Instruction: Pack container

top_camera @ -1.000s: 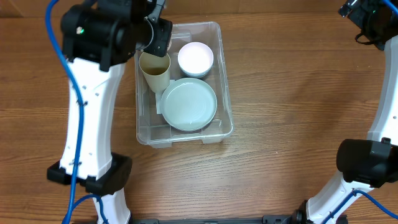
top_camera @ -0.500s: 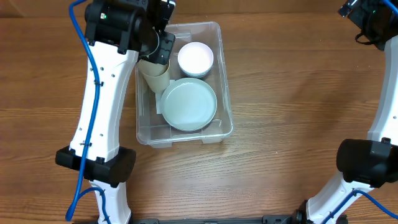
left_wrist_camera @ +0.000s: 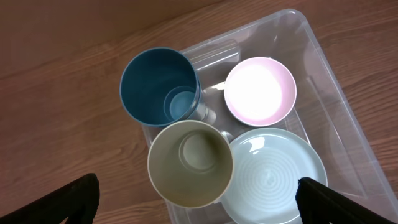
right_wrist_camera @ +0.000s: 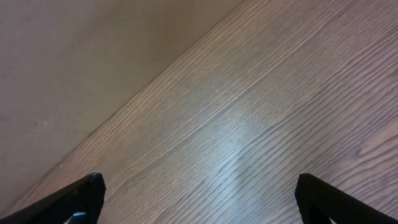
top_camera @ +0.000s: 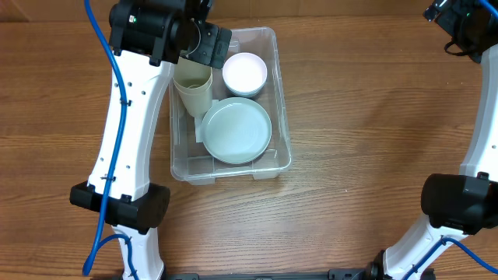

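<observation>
The clear plastic container sits at the table's middle back. In it lie a pale green plate, a pink bowl and an upright beige cup. My left gripper hovers open over its far-left corner with nothing between its fingers. In the left wrist view the gripper looks down at a slant on the beige cup, a blue cup, the bowl and the plate inside the container. My right gripper is open over bare wood.
The right arm's wrist is at the far right back corner, away from the container. Both arm bases stand at the table's near edge. Wooden tabletop surrounds the bin; a wall edge shows in the right wrist view.
My left gripper has opened and shifted slightly right above the container's corner. The beige cup, tilted half a second ago, now stands upright and free. The right arm has not moved.
</observation>
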Available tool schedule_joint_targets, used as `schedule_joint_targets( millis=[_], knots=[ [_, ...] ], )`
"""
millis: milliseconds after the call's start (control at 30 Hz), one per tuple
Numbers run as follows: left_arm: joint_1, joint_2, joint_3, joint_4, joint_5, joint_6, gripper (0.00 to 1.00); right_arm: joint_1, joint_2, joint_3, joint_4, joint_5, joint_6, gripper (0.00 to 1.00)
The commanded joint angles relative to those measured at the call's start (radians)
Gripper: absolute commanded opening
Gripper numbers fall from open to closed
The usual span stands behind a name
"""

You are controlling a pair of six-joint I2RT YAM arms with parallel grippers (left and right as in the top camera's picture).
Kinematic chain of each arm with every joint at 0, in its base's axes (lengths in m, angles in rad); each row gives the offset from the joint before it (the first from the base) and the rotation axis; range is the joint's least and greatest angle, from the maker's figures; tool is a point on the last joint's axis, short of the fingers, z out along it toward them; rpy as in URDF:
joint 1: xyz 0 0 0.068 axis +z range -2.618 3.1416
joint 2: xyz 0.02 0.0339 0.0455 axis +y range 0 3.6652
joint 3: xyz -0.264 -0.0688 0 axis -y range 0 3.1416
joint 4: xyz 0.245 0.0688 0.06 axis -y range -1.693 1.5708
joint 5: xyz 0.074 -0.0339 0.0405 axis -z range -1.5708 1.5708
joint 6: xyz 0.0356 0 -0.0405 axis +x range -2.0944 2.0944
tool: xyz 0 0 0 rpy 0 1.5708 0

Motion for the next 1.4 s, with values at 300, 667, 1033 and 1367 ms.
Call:
schedule_joint_targets(
  millis=[300, 667, 1033, 1367],
  knots=[
    [0.002, -0.232, 0.012, -0.121, -0.066, -0.193, 1.00, 0.001, 0.001, 0.006, 0.006, 0.007, 0.005, 1.00],
    [0.047, -0.459, -0.034, -0.112, -0.208, -0.336, 1.00, 0.001, 0.001, 0.006, 0.006, 0.007, 0.004, 1.00],
    [0.233, -1.152, -1.568, 1.302, 0.136, -0.072, 1.00, 0.001, 0.001, 0.006, 0.006, 0.007, 0.005, 1.00],
    [0.301, -1.767, -2.485, 1.761, 0.207, -0.073, 1.00, 0.001, 0.001, 0.006, 0.006, 0.007, 0.005, 1.00]
  ],
)
